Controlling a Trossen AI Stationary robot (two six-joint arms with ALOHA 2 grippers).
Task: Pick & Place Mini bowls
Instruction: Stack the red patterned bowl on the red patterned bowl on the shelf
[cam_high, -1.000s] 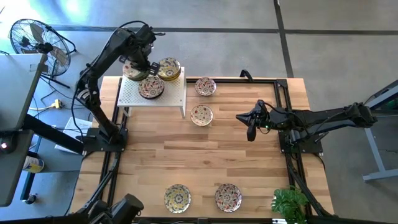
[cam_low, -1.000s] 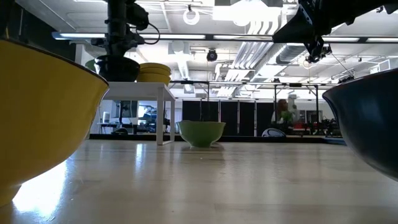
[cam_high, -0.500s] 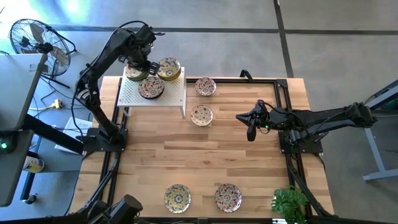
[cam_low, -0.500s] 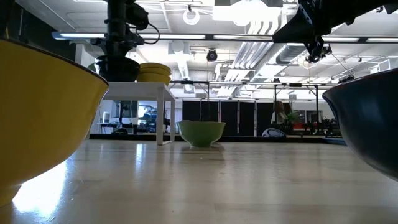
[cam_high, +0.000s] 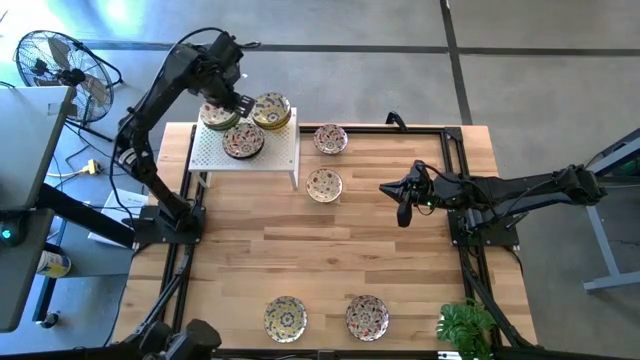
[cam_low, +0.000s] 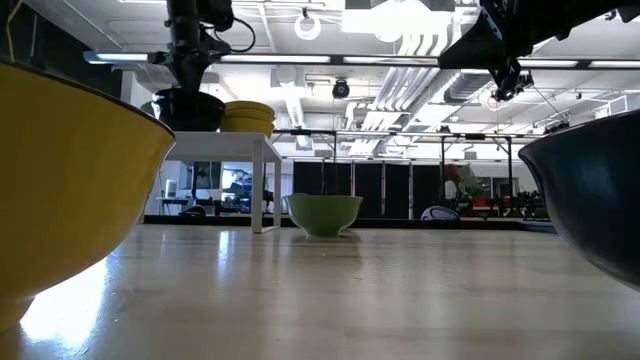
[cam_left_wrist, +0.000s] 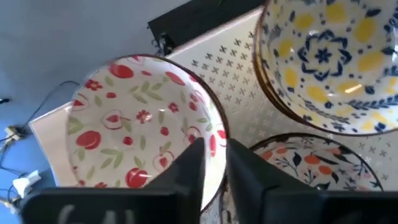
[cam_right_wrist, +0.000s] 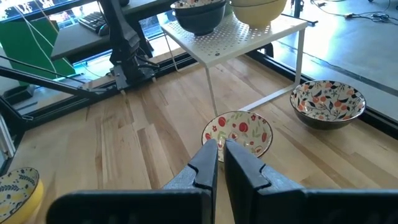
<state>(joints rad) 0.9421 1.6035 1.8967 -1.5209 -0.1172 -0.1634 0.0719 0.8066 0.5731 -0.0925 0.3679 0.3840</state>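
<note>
The left hand (cam_high: 222, 98) hangs over the white shelf (cam_high: 275, 152) at the tabletop's (cam_high: 330, 260) 11 o'clock corner, fingers nearly together and empty. The cherry bowl (cam_left_wrist: 140, 127) sits directly beneath, its near rim between the fingertips. The right hand (cam_high: 402, 215), shut and empty, waits at 3 o'clock, farther off.

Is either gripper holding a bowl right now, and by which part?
No. The left gripper hangs over the red-patterned bowl on the white rack, gripping nothing. The right gripper is shut, empty, above the table.
</note>
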